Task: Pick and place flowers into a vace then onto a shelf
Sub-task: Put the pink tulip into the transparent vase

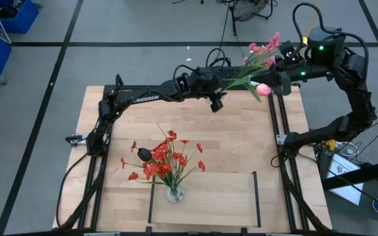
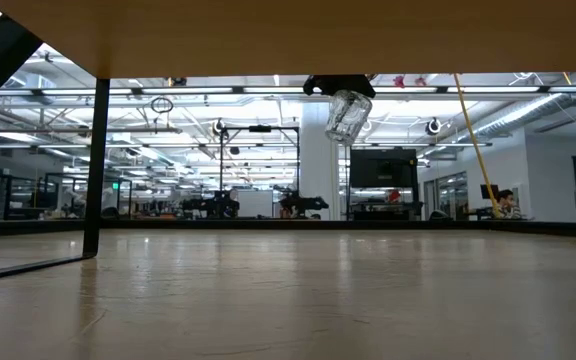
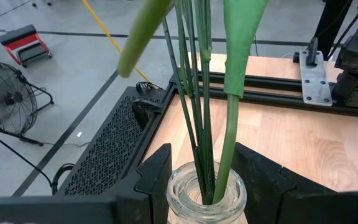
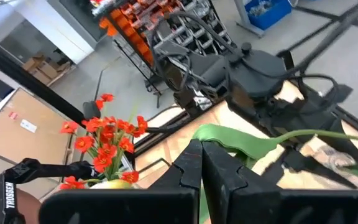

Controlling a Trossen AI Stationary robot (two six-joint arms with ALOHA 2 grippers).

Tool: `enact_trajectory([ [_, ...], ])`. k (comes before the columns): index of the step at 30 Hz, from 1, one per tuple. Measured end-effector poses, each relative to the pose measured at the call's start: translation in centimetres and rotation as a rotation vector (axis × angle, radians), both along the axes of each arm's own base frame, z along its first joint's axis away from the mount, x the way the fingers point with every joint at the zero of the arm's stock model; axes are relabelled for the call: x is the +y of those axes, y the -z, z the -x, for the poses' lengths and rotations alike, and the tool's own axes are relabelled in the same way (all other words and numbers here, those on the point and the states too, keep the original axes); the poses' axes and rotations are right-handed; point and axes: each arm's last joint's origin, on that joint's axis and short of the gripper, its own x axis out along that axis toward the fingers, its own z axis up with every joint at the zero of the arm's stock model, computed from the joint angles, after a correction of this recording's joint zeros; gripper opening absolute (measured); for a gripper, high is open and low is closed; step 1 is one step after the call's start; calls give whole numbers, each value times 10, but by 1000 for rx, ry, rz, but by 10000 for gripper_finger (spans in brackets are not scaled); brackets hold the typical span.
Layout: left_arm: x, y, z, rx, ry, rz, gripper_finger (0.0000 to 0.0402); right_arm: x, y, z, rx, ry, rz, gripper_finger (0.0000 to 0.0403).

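Observation:
My left gripper (image 1: 216,99) is raised over the table's far middle, shut on a clear glass vase (image 3: 207,202). In the low view the vase (image 2: 348,115) hangs tilted, clear of the table. Green stems (image 3: 197,106) stick into its mouth, and their pink blossoms (image 1: 266,52) and a pink tulip bud (image 1: 263,90) lean toward the table's far right. My right gripper (image 4: 201,163) is shut, high beside those flower heads. A green leaf (image 4: 229,138) lies just past its fingertips; I cannot tell whether they touch it. The shelf (image 1: 228,200) is at the near middle. My left gripper pinches the vase's neck (image 3: 178,186), just under the rim, between its two fingers (image 3: 157,177), one on each side. The fingers come slanting down from the table's left. The vase is lifted clear of the table and tilted, with the stems standing loose in its mouth.
A second glass vase (image 1: 174,193) with red blossoms (image 1: 166,160) stands on the left part of the shelf. Thin black rails (image 1: 256,196) rise at the shelf's short sides. Bare tabletop (image 1: 241,141) lies between the shelf and the raised grippers.

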Motion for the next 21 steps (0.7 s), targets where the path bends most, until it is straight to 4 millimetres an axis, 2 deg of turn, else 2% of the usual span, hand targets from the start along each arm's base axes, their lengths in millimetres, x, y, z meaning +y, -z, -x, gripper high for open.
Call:
enact_trajectory([
  [10, 0, 0, 0, 0, -8, -3, 150, -3, 7, -7, 53, -42, -71, 0],
  [21, 0, 0, 0, 5, -4, -13, 150, -1, 10, -4, 82, -50, -152, 0],
])
